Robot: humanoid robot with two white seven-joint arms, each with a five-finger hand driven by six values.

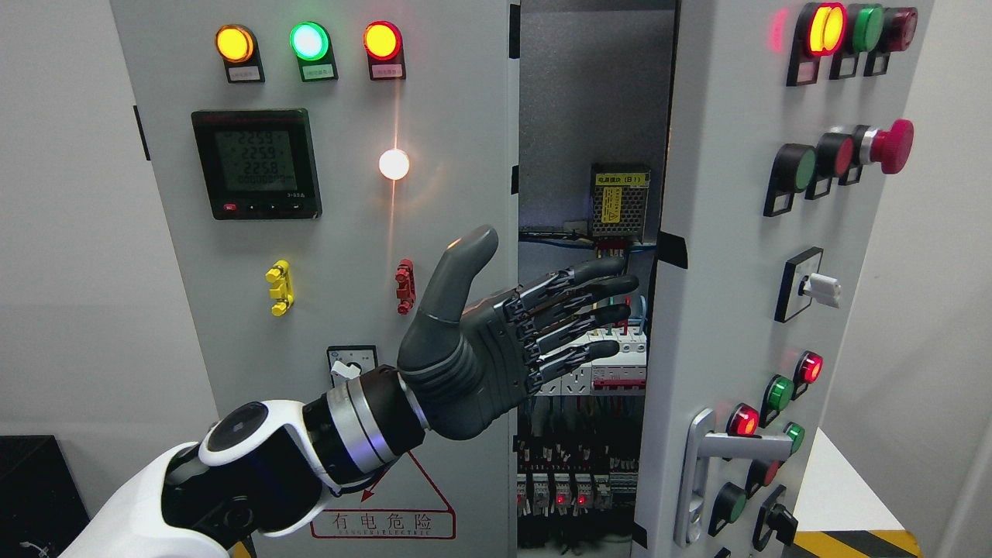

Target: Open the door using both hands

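Left hand (496, 349) reaches into the gap, fingers (589, 294) spread and empty; poised to push the right door (721, 271) wider.

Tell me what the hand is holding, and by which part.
Nothing. The left hand is open, its fingers stretched into the gap beside the right door.

We count two doors (325, 232) (736, 271), one meter (256, 163), four lamps (309, 41) on the left door, one handle (701, 473) and one hand (480, 364).
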